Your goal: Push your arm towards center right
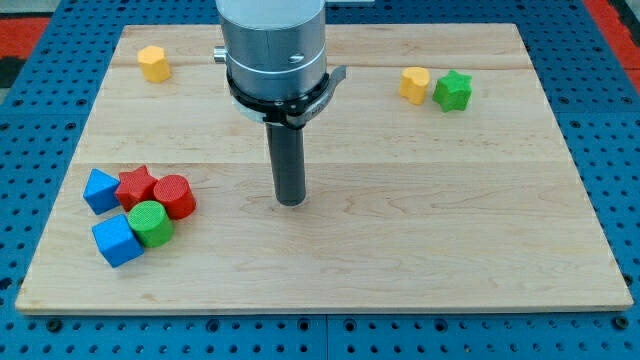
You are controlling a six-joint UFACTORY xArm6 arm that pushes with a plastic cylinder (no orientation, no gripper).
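My tip point(290, 201) rests on the wooden board point(400, 240) a little left of its centre. At the lower left lies a cluster: a blue block point(100, 190), a red star point(136, 186), a red cylinder point(174, 196), a green cylinder point(151, 223) and a blue cube point(117, 240). The tip is about a hundred pixels to the right of the red cylinder, touching no block. A yellow block point(153, 63) sits at the top left. A yellow block point(414, 84) and a green star point(452, 91) sit together at the top right.
The board lies on a blue pegboard table point(30, 130). The arm's grey body point(273, 50) hangs over the board's top middle and hides part of it.
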